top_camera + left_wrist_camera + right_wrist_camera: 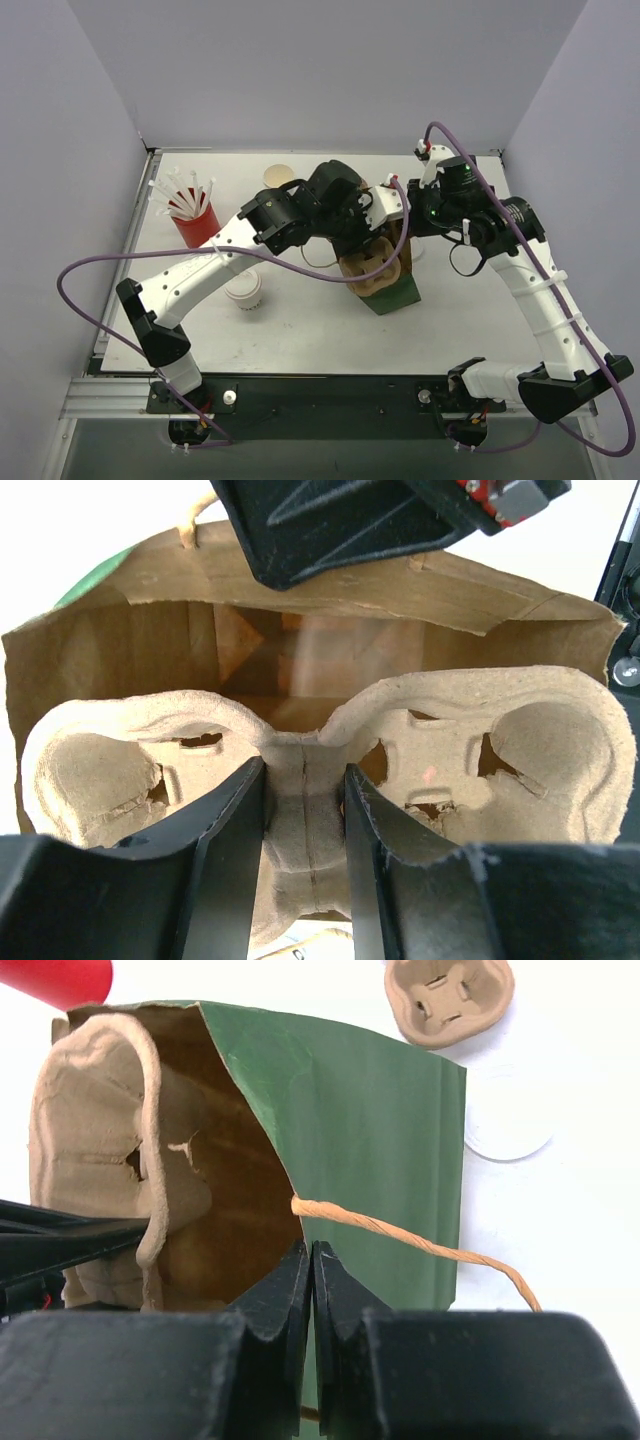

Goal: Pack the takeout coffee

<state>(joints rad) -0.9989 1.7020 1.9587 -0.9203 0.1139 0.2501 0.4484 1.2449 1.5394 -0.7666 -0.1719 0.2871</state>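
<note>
A green paper bag (397, 296) with a brown inside stands mid-table, its mouth open. My left gripper (305, 772) is shut on the middle ridge of a two-well brown pulp carrier (560, 750), which sits at the bag's mouth (150, 630), partly inside. It also shows in the top view (368, 268). My right gripper (312, 1250) is shut on the bag's rim (370, 1110), just below its twine handle (420, 1240). The white takeout coffee cup (243, 290) stands on the table left of the bag, partly under my left forearm, and nothing holds it.
A red cup of white straws (192, 222) stands at the back left. A small spare pulp piece (450, 1000) and a flat white lid (510, 1120) lie on the table beyond the bag. Both arms crowd the bag's mouth.
</note>
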